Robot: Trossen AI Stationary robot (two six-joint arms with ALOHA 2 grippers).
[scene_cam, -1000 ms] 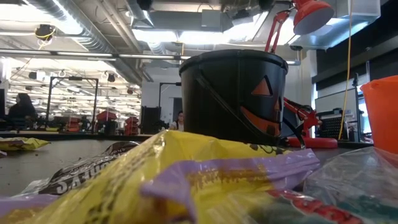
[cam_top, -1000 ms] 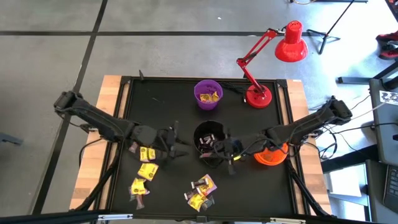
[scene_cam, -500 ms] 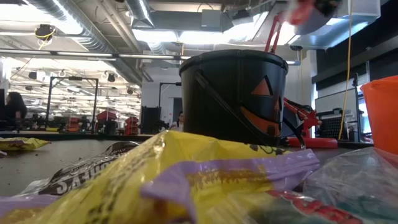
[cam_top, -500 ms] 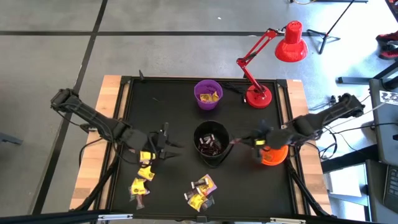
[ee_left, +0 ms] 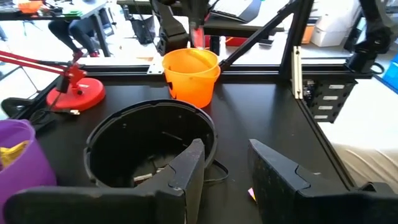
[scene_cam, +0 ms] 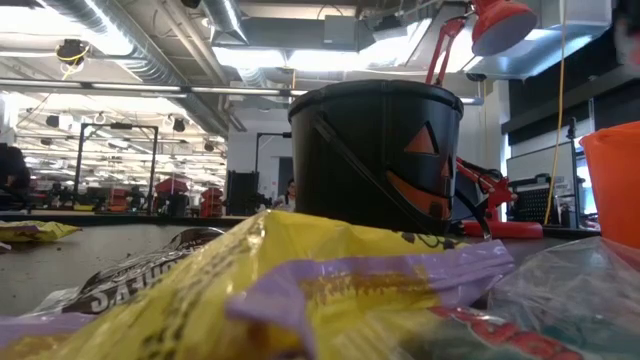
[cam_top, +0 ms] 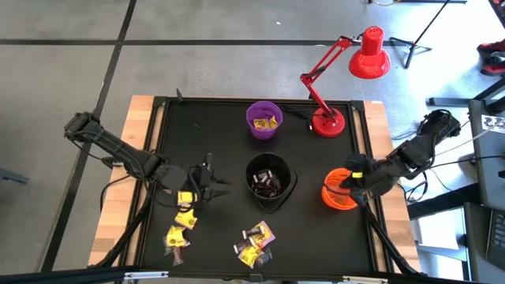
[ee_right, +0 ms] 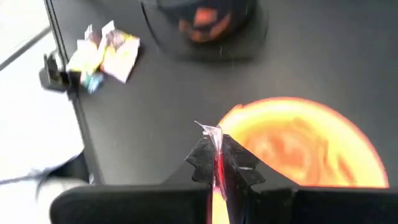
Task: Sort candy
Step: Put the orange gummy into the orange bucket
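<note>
Right wrist view: a small red-wrapped candy point(ee_right: 217, 163) sits pinched in the right gripper point(ee_right: 222, 169) over the orange plastic bowl point(ee_right: 298, 143); next, seemingly, release. The left gripper point(ee_left: 225, 163), fingers spread, hovers over yellow candy point(cam_top: 186, 197) left of the black bucket point(cam_top: 269, 183).

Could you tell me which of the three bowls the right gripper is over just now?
The orange bowl. The right gripper, shut on a reddish candy, is above its rim; the black bowl and purple bowl stand farther left.
</note>
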